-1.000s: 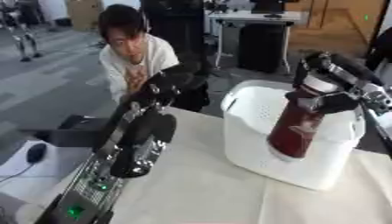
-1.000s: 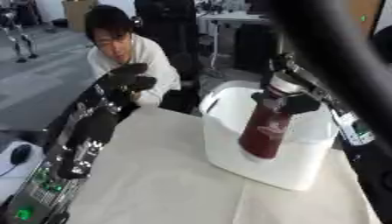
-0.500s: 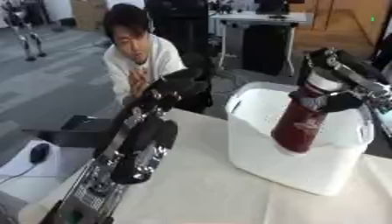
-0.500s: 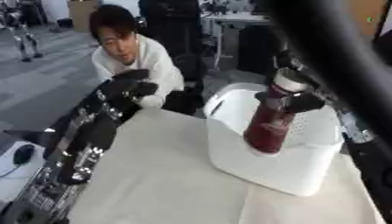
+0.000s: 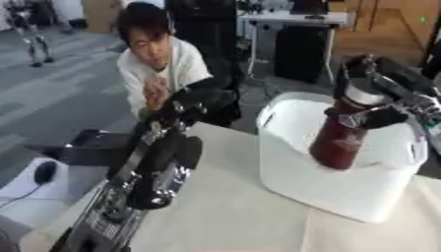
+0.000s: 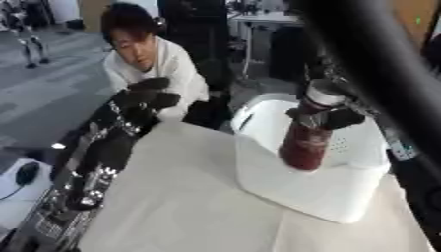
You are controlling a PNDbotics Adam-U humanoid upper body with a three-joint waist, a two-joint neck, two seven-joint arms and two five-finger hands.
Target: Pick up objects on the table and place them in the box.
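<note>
Right hand [image 5: 372, 117], black with silver joints, reaching in from the right edge with its arm slanting up from the lower right. Fingers [image 6: 337, 118] curled round the upper body of a dark red cylindrical bottle with a pale silver cap [image 5: 342, 139], thumb side wrapped across the front just below the cap. Bottle upright with a slight tilt, its lower half sunk inside a white plastic box with rounded corners and a handle slot [image 5: 293, 172]; whether its base touches the box floor cannot be told. Box standing directly below the fingers, on a surface covered with cream cloth [image 6: 181, 197].

Left hand [image 5: 203, 101] raised at the end of a long black forearm running up from the lower left corner, well apart from the box and out to the left of the right fingers. Left fingers [image 6: 148, 84] open and held out nearly straight, holding nothing visible, hanging over the far left edge of the surface.
</note>
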